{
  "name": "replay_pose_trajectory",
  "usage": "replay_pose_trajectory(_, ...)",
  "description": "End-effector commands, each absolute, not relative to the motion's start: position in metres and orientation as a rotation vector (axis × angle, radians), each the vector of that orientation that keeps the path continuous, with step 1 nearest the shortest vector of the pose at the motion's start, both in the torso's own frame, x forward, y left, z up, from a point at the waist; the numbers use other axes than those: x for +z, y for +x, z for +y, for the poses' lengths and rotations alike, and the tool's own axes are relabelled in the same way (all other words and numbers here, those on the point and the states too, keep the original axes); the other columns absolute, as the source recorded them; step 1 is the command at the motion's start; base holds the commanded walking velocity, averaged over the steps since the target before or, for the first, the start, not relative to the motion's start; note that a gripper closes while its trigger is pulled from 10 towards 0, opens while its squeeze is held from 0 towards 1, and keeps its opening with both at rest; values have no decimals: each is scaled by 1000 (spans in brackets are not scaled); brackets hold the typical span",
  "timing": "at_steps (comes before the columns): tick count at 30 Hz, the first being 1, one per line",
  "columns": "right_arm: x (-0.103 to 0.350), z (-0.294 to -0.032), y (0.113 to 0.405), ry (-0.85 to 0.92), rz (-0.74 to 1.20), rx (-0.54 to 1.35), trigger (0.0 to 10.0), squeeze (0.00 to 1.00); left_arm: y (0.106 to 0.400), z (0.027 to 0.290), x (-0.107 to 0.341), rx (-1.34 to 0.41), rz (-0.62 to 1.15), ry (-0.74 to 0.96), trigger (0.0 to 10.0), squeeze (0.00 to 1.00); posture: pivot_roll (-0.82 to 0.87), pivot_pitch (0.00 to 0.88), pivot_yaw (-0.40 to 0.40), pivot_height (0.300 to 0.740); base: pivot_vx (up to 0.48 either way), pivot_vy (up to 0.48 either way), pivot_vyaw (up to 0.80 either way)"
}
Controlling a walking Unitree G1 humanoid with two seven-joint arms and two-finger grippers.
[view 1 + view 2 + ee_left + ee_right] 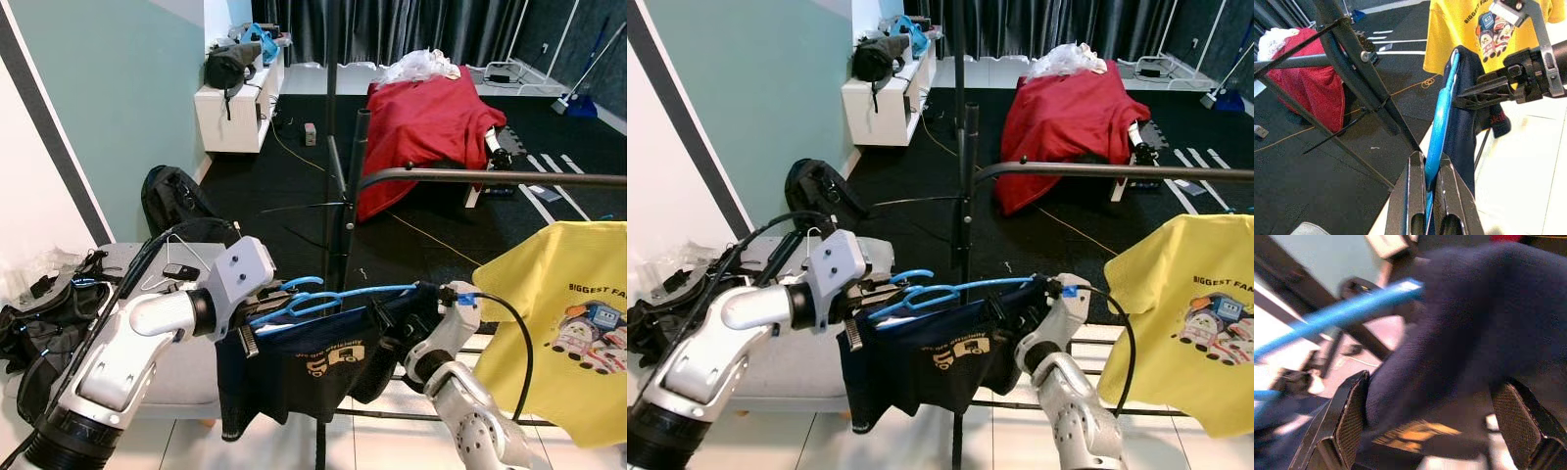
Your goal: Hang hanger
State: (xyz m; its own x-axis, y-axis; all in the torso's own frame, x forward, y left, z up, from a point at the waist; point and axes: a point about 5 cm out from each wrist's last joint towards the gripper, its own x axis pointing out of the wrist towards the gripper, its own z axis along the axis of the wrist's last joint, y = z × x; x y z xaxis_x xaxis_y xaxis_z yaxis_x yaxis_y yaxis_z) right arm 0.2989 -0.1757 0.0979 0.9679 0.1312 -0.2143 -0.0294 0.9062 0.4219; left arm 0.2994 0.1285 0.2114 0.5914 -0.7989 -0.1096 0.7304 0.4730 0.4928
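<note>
A blue plastic hanger (328, 299) is held roughly level in front of the robot, below the dark rail (490, 177) of a clothes rack. A navy shirt (294, 367) with a yellow print is draped over it and hangs down in folds. One end of the hanger is pinched between the fingers of the left gripper (1431, 188); the far end lies beyond the fingertips of the right gripper (1430, 423), with only navy cloth between its spread fingers. The hook (299, 284) is seen near the left gripper, not on the rail.
</note>
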Motion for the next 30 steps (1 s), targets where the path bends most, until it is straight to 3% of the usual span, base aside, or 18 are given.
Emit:
replay_pose_trajectory(1,88,-179,295,414,299,47,10000,0,301,127,217,-933,-176,515,0,0,-96,71,7,735,0,0,0)
replay_pose_trajectory(13,112,-181,316,491,102,28,10000,0,298,122,219,-959,-202,495,0,0,-94,67,5,735,0,0,0)
replay_pose_trajectory(14,113,-179,316,498,101,34,7412,0,298,122,219,-959,-201,495,0,0,-94,67,5,735,0,0,0)
replay_pose_trajectory(15,113,-178,316,500,101,37,7412,0,298,122,219,-959,-201,495,0,0,-94,67,5,735,0,0,0)
replay_pose_trajectory(16,113,-178,316,501,101,37,0,0,298,122,219,-960,-199,497,0,0,-95,68,6,735,0,0,0)
replay_pose_trajectory(30,109,-180,314,468,91,33,0,0,298,124,214,-967,-168,531,0,0,-98,71,4,735,0,0,0)
